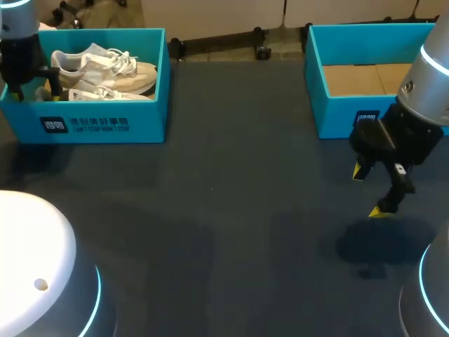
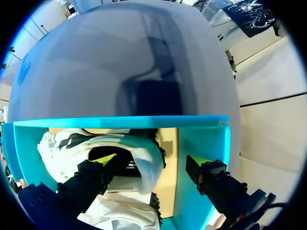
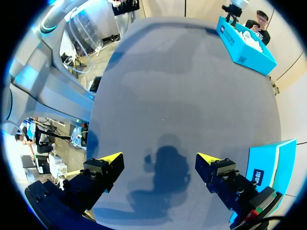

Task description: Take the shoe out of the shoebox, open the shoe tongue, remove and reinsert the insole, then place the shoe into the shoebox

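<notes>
A blue shoebox [image 1: 105, 125] stands at the table's back left with white and beige shoes [image 1: 105, 67] in it. My left gripper [image 1: 34, 88] hangs over the box's left end. In the left wrist view, the left gripper [image 2: 152, 160] is open inside the shoebox [image 2: 120, 122]. One fingertip is over the opening of a white shoe [image 2: 144, 160], the other is beside the box's end wall, and the shoe's heel collar lies between them. My right gripper [image 1: 369, 191] stands open above bare table at the right and holds nothing. In its own wrist view, the right gripper [image 3: 159, 158] has the shoebox [image 3: 244, 45] far ahead.
A second blue box [image 1: 351, 105] with a bare cardboard floor stands at the back right, just behind my right gripper. The dark table [image 1: 224, 225] stretches between the two boxes.
</notes>
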Available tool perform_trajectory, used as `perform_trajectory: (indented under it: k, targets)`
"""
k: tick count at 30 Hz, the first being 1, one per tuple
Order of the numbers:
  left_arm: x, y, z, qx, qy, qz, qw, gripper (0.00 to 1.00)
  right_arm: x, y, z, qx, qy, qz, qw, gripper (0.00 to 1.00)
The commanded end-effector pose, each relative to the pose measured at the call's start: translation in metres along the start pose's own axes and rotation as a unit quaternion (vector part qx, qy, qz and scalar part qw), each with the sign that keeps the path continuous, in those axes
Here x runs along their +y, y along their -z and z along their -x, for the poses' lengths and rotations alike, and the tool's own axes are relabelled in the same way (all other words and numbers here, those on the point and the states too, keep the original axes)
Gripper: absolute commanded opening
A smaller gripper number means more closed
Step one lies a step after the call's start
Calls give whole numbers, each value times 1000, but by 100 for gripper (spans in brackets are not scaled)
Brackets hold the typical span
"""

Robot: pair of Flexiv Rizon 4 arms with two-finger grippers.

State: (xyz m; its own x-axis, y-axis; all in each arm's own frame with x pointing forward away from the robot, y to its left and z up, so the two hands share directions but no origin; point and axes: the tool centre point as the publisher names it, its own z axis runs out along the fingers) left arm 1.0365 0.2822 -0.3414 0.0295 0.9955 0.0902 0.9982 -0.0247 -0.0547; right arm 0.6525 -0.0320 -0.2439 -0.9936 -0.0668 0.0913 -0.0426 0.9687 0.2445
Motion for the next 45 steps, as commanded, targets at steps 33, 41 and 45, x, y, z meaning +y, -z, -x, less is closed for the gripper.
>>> perform_trajectory:
  k: [33,41,45]
  targets:
    - [13,-45,-1,-15,-11,-10,1000,57,1,-1,1,0,0,-1,1000,100]
    - [8,-49,2,-4,-13,-6,1000,0,1,-1,1,0,0,-1,1000,100]
    - [9,-46,1,-1,-11,-5,1000,0,1,-1,1,0,0,-1,1000,100]
